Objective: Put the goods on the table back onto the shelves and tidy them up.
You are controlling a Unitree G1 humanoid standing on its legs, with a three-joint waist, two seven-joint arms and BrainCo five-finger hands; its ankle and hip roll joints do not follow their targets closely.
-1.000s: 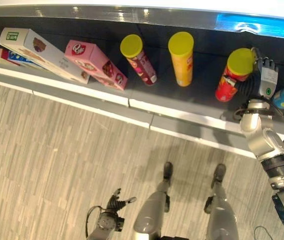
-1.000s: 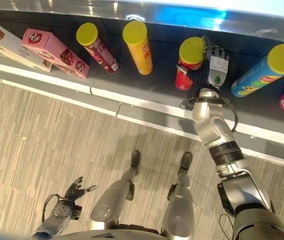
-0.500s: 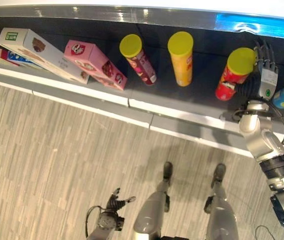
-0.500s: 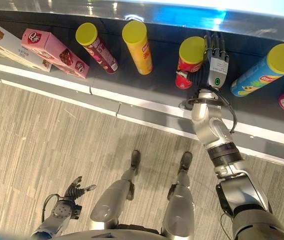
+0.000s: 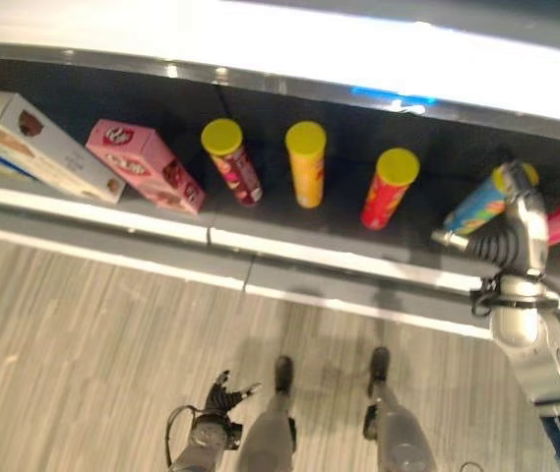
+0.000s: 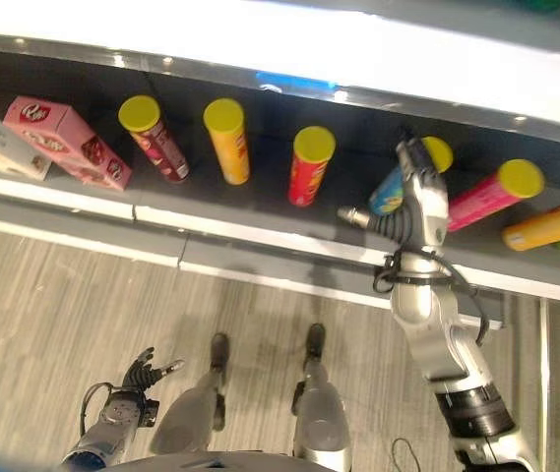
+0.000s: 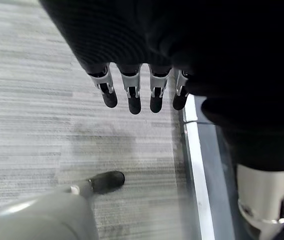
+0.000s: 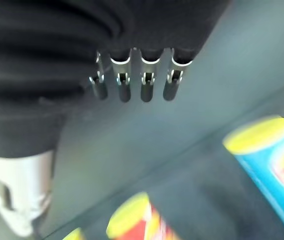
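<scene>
Goods stand in a row on the dark shelf [image 6: 260, 211], and no table shows, so how many are left to carry over cannot be judged. What shows looks largely shelved.

The right hand [image 6: 419, 192] is raised in front of the shelf, between the red can [image 6: 308, 165] and the pink can [image 6: 492, 194], and it overlaps the blue can [image 6: 390, 192] in the head views. Its own wrist view shows the fingers [image 8: 146, 82] straight and relaxed in a row with nothing between them. The blue can [image 8: 274, 160] and the red can [image 8: 137, 220] stand past the fingertips, apart from them. So the hand is open and empty; whether its side touches the blue can cannot be told. The arm reaches up from the lower right with the hand edge-on to the shelf.

Outward from there, the red can stands alone, then come a yellow can [image 6: 228, 138] and a dark-red can [image 6: 154, 136], all upright. Further left lie a pink box [image 6: 63, 141] and a white box [image 5: 33, 143]. To the right, past the pink can, an orange can [image 6: 553, 223] stands upright. The upright cans need no straightening.

The left hand [image 6: 140, 376] hangs low over the floor [image 5: 83, 334], fingers [image 7: 132, 95] loosely spread and holding nothing.
</scene>
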